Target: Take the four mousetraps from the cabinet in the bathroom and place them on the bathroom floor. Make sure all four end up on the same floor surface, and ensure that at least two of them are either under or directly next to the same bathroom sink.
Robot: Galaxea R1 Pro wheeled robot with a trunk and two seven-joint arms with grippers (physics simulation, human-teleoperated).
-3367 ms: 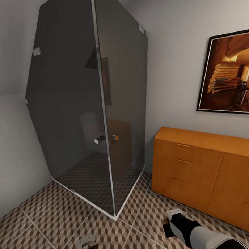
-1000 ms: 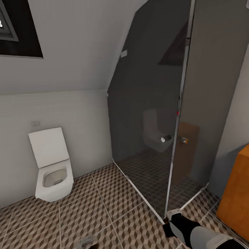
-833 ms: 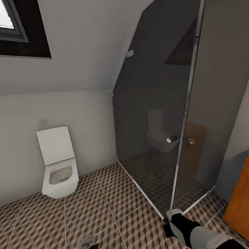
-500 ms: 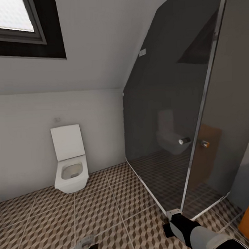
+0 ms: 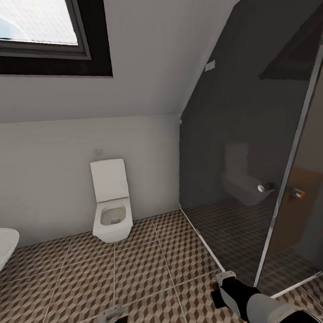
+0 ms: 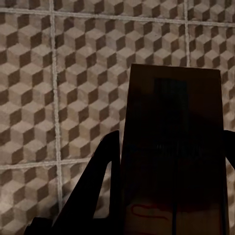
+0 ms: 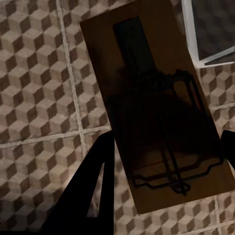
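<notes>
Item: robot in transit across the bathroom floor, carrying two mousetraps.

Change since earlier frames: the head camera is swinging leftward. The orange-brown cabinet, wide in view 3.4 s ago and a sliver at the right edge half a second ago, is now out of frame. The toilet, absent in the oldest frame, is now sitting near the middle of the view. The window is growing at upper left, and a white rounded fixture is newly entering at the left edge; what it is cannot be told from this sliver. The shower enclosure is sliding toward the right. This is camera motion, not motion of the fixtures. Both arms are keeping the same place low in the view throughout.

Meaning for the task: the robot is judged to be turning away from the cabinet and searching for the sink, which is not yet identified.

Left gripper: jaws are clamped on a mousetrap, dark board held above the tiles.

Right gripper: jaws are clamped on a second mousetrap, wire parts facing the camera, with a white corner of the shower frame beyond it. The right arm is reaching forward near the enclosure's base.

Neither trap is on the floor yet.
</notes>
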